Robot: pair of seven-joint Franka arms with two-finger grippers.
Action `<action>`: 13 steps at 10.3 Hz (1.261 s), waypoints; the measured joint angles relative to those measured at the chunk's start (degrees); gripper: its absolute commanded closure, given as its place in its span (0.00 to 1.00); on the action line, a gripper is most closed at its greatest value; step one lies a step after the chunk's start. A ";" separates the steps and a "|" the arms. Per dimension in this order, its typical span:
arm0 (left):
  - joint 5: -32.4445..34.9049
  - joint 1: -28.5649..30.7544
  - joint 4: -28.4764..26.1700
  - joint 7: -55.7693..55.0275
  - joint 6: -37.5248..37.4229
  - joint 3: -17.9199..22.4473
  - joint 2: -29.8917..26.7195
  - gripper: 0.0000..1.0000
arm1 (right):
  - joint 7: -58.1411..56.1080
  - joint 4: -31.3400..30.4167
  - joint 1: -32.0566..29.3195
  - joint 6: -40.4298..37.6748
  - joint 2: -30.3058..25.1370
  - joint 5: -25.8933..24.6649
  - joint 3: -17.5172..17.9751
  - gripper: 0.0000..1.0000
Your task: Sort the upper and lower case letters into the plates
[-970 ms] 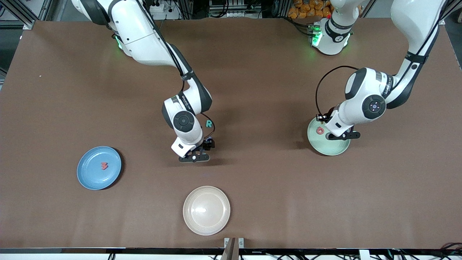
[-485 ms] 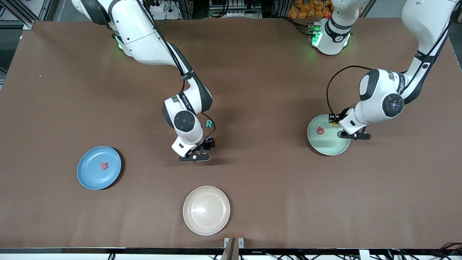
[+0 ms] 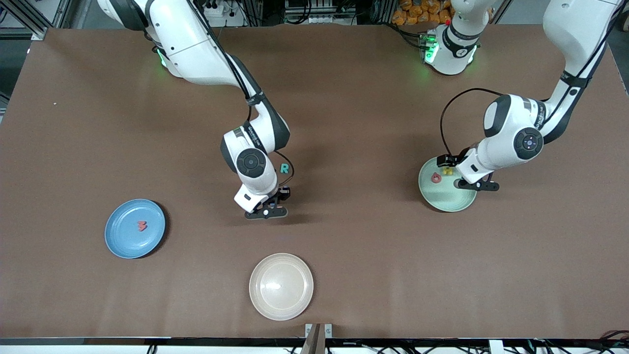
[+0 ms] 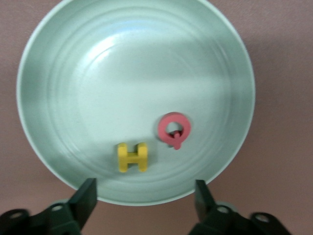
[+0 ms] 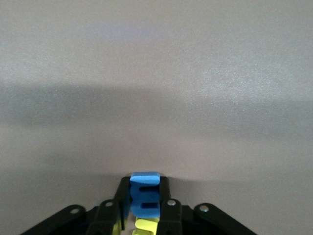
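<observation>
My right gripper (image 3: 265,212) is down at the table's middle, shut on a blue letter E (image 5: 145,200). A yellow-green letter (image 5: 146,226) shows right against it between the fingers. A teal R (image 3: 284,168) lies on the table beside that arm's wrist. My left gripper (image 4: 144,198) hangs open over the rim of the mint green plate (image 3: 449,199). In that plate lie a red Q (image 4: 174,129) and a yellow H (image 4: 132,157). The sky blue plate (image 3: 123,241), toward the right arm's end, holds one red letter (image 3: 142,226).
A cream-beige plate (image 3: 281,286) sits near the table's front edge, nearer the front camera than the right gripper. Bare brown table (image 3: 373,255) stretches between the plates.
My left gripper opened and the yellow H now lies in the mint plate. My right gripper shut on the blue E without shifting place.
</observation>
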 measured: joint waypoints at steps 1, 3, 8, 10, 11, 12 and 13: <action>0.00 -2.18 0.49 -4.11 -0.18 -0.13 0.10 0.04 | -0.33 0.00 -0.01 -0.02 -0.13 0.00 -0.03 1.00; -0.02 -6.94 1.96 -13.85 -0.61 -0.54 0.13 0.04 | -0.82 0.07 -0.44 -0.07 -1.18 -0.01 -0.34 1.00; -9.26 -22.40 11.17 -36.42 -0.71 -1.20 4.03 0.00 | -23.51 1.80 -15.52 -9.88 -5.44 -0.02 -1.02 1.00; -7.05 -30.43 18.21 -45.19 -0.67 0.07 9.32 0.00 | -32.61 1.89 -21.16 -10.85 -5.41 -0.11 -1.01 1.00; -2.79 -35.04 22.00 -48.42 -0.67 1.91 12.19 0.00 | -37.20 1.85 -23.23 -10.94 -5.36 -0.27 -1.05 1.00; 1.70 -40.41 25.22 -50.61 -0.68 4.52 14.63 0.00 | -42.62 1.86 -25.66 -10.94 -5.34 -0.37 -1.08 1.00; 4.70 -46.54 28.14 -52.33 -0.67 8.22 16.46 0.00 | -47.25 1.89 -28.15 -10.94 -5.33 -0.37 -1.10 0.83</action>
